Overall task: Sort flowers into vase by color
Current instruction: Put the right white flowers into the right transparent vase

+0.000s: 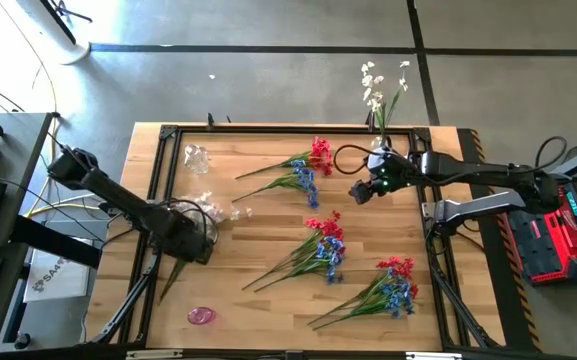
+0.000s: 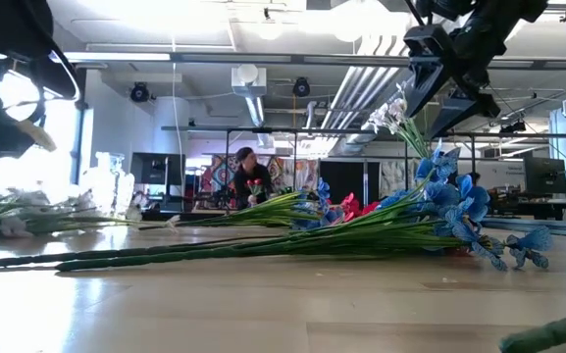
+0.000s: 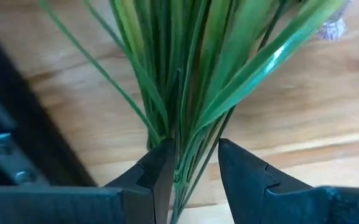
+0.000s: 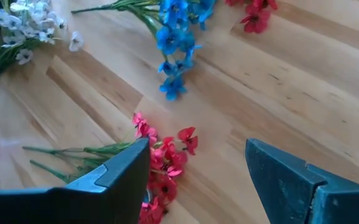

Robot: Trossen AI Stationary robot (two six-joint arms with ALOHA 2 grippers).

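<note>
Mixed red and blue flowers lie flat on the table in three bunches (image 1: 306, 170) (image 1: 323, 245) (image 1: 393, 285). A white spray (image 1: 213, 208) lies at the left. My left gripper (image 1: 186, 238) points down over its green stems (image 3: 185, 93), open, a finger on either side of them. More white flowers (image 1: 373, 85) stand upright in a vase (image 1: 378, 152) at the far right. Beside that vase my right gripper (image 1: 368, 185) hangs open above the table, over red blossoms (image 4: 163, 165). My left gripper comes at the white spray's stem bundle (image 3: 180, 168) from above, the stems running between its two fingers. One finger (image 3: 157, 177) lies right against them; bare wood shows between the stems and the other finger (image 3: 244, 177). Whether it touches them I cannot tell.
A clear glass vase (image 1: 196, 155) stands at the far left and a small pink piece (image 1: 201, 315) lies near the front edge. A black frame (image 1: 158, 190) rims the wooden top. A person (image 2: 248, 181) stands in the room beyond the table.
</note>
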